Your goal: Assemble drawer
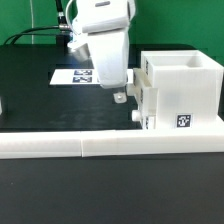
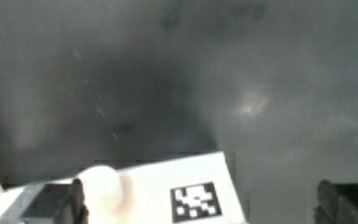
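The white drawer housing (image 1: 186,92) stands at the exterior view's right, against the long white bar. A small tray (image 1: 143,110) with a knob (image 1: 135,116) sits part-way in the housing's side, sticking out toward the exterior view's left. My gripper (image 1: 119,97) hangs just left of and above that tray. In the wrist view the tray's front face (image 2: 158,185), with its black-and-white tag (image 2: 197,199) and round knob (image 2: 101,190), lies between my two dark fingers (image 2: 348,203). The gripper (image 2: 197,208) is open and holds nothing.
The marker board (image 1: 80,75) lies flat on the black table behind the arm. A long low white bar (image 1: 100,146) runs along the table's near edge. Cables hang at the back left.
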You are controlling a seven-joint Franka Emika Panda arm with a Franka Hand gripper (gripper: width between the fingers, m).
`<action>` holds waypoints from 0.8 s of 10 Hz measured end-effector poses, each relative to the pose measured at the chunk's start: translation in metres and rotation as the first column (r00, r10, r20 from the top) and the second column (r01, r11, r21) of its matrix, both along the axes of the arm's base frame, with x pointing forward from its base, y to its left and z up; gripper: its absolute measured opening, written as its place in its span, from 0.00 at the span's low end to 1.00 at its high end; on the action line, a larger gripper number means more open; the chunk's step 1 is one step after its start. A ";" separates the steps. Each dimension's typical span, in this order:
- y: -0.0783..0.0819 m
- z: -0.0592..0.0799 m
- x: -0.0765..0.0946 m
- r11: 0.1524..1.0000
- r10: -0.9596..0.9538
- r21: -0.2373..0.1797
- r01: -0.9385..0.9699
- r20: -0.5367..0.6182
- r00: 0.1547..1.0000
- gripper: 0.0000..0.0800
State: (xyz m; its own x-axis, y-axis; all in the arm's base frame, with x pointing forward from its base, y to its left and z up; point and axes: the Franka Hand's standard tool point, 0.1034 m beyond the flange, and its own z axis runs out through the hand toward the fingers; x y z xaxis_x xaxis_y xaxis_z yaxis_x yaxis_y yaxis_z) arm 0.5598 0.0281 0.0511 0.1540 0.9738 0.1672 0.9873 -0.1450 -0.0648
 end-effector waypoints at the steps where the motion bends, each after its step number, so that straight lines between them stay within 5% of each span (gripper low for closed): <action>1: 0.003 0.000 0.001 1.000 -0.018 -0.003 0.018 -0.002 1.000 0.81; 3: 0.001 -0.002 0.000 0.999 -0.033 -0.003 0.033 -0.008 0.999 0.81; 6: -0.032 0.001 -0.009 0.996 -0.089 -0.026 0.090 0.012 0.996 0.81; 8: -0.041 0.000 -0.020 0.990 -0.133 -0.037 0.135 0.045 0.990 0.81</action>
